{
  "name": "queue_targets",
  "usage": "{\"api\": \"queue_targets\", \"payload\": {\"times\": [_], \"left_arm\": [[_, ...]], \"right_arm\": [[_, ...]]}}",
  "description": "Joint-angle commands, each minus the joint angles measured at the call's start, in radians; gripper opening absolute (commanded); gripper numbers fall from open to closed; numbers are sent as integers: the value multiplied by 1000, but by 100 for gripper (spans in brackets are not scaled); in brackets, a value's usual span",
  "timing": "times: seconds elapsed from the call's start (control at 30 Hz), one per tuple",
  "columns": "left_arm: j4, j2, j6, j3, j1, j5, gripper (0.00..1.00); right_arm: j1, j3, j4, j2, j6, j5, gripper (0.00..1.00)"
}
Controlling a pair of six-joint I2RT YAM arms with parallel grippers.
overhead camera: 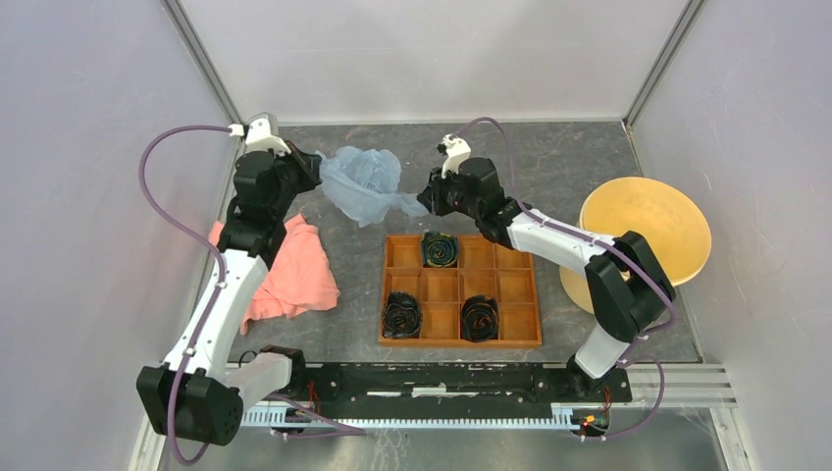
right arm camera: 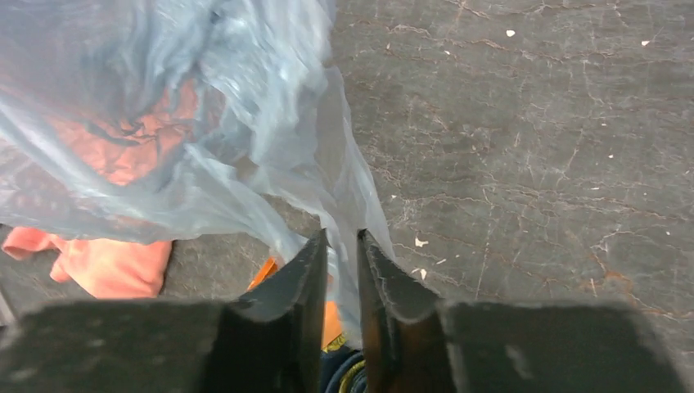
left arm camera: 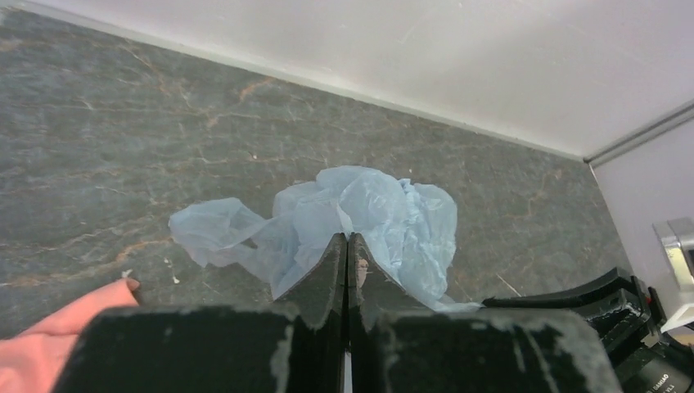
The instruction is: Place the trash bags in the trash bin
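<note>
Grey table [overhead camera: 589, 157] holds one blue bag [overhead camera: 363, 182], one yellow bin [overhead camera: 648, 231].

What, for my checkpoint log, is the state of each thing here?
left gripper: jaws shut.
right gripper: jaws slightly open around trash bag corner.
trash bag: crumpled, one corner stretched taut.
trash bin: bag not in it.
tray: three dark rolls in compartments.
pink cloth: rumpled.

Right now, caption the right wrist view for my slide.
Right claw, almost closed, straddles the trailing film of the bag above the table.
</note>
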Motion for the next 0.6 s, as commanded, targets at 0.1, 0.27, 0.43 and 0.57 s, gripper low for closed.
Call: {"api": "queue_targets", "payload": {"times": [0.1,0.27,0.43,0.57], "left_arm": [[42,55,-52,52,8,162,2],[32,73,-60,62,9,181,2],[35,66,-59,60,9,176,2],[31,57,-60,59,10,159,2]], "right_arm": [[12,57,-180,-44,-267,-67,53],[100,23,-153,-73,-511,-17,87],[194,64,-176,-23,-634,157,96],[244,56,-97,20,-702,194,97]]}}
